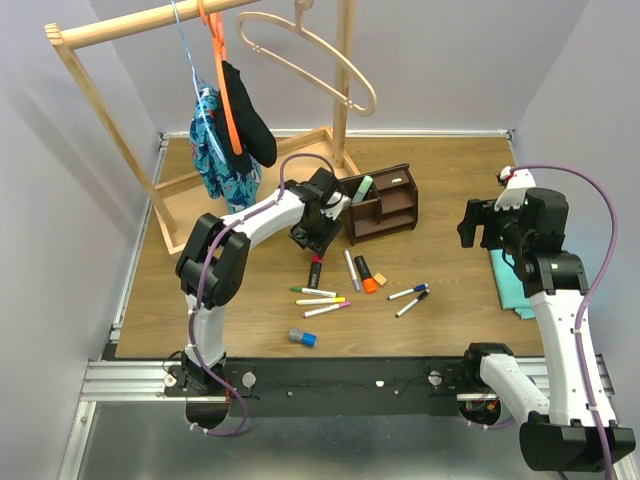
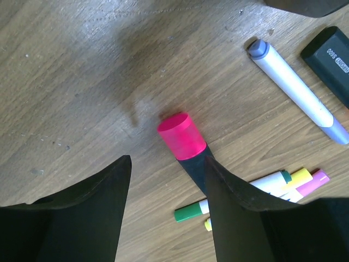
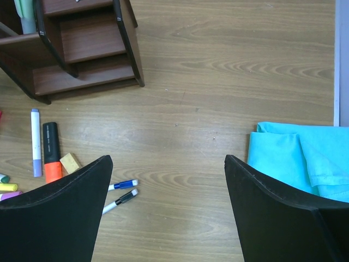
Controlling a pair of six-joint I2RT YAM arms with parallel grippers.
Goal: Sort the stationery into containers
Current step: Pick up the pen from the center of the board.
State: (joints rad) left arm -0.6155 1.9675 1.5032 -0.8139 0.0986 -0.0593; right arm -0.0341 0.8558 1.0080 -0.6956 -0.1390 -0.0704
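Left hand (image 2: pixel 168 164) was open and empty, fingers down low either side of the chunky black highlighter with red end (image 2: pixel 182 139), which lay flat on the counter (image 1: pixel 450 190) just in front of the small dark brown wooden organiser (image 1: pixel 385 205).

Highlighter wasn't centred: its black body ran under the right-side finger (image 2: pixel 234 218). Risk, as I judge it: that finger lands on the barrel on the way down, or the close shoves it sideways and the round body rolls out. It could also bump the white marker with green cap (image 2: pixel 191 213) and its yellow and pink neighbours just beside it. A grab near one end might let it tilt on the lift and catch the organiser wall.

Right hand (image 3: pixel 168 158) was wide open, holding nothing, above bare counter beside a folded turquoise cloth (image 3: pixel 297 158).

Most of the rest of the stationery was loose on the counter: orange-ended black highlighter (image 1: pixel 366 273), tan cube (image 1: pixel 381 279), grey-blue cylinder (image 1: pixel 302 337).

Surface: brown wood-grain, a bit scuffed and speckled. Plain grey walls, pale wooden clothes rack (image 1: pixel 120 130) at back left.
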